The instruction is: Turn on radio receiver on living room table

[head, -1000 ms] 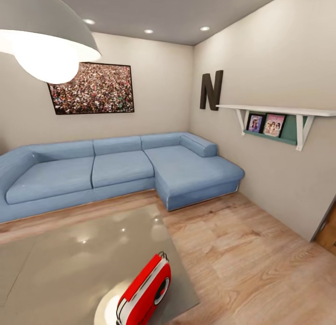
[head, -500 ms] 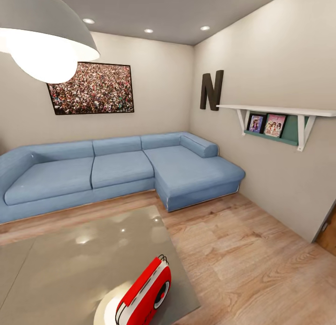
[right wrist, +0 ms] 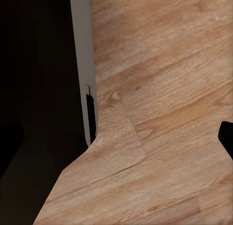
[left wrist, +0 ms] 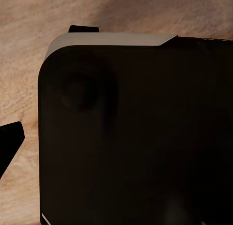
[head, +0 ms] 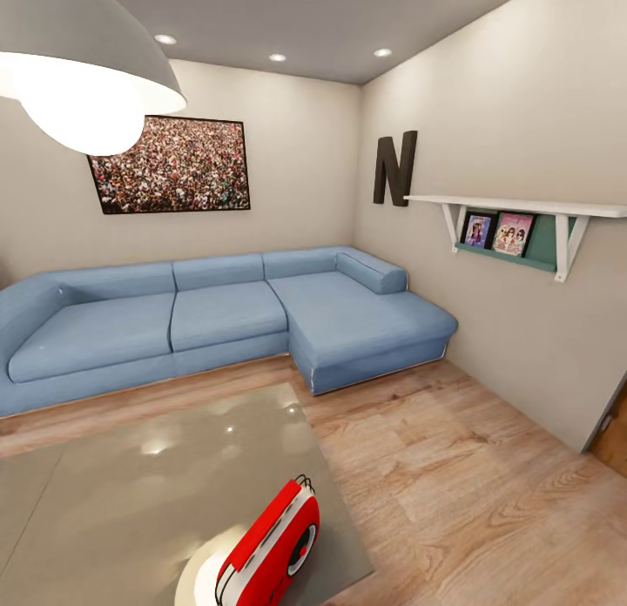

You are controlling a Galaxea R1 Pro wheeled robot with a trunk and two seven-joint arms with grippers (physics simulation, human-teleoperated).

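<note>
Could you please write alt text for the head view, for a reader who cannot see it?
A red radio receiver stands near the corner of a glossy grey table, in a living room with a blue L-shaped sofa and wood floor.

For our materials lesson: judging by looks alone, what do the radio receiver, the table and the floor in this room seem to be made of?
Radio receiver: probably glossy red plastic with white trim, given its smooth rounded shell.
Table: a polished grey-taupe top, perhaps glass or lacquer, since it mirrors the ceiling lights.
Floor: light wood planks or laminate, showing grain and seams.
</note>
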